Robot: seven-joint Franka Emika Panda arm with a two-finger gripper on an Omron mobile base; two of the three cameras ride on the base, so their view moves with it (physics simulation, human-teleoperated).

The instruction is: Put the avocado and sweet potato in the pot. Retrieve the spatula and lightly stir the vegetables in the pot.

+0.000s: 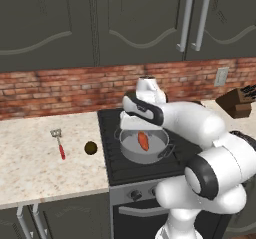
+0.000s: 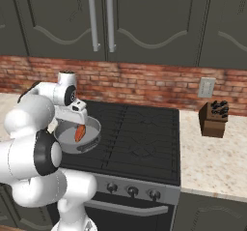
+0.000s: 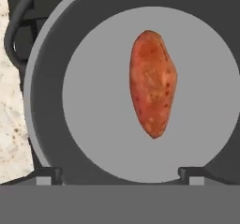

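One sweet potato (image 3: 153, 89), orange-red, mottled and tapered at both ends, lies loose on the flat floor of the single round grey pot (image 3: 47, 101), which sits on the black stove (image 1: 150, 168). The hand (image 3: 121, 174) hangs above the pot, its two tips spread wide and gripping nothing. On the speckled counter (image 1: 30, 158) left of the stove lie one dark olive avocado (image 1: 90, 148) and one red-handled spatula (image 1: 59, 143), apart from each other. No readable writing.

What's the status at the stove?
Hand open above pot. Sweet potato in pot. Avocado, spatula on counter. Nothing blocking.
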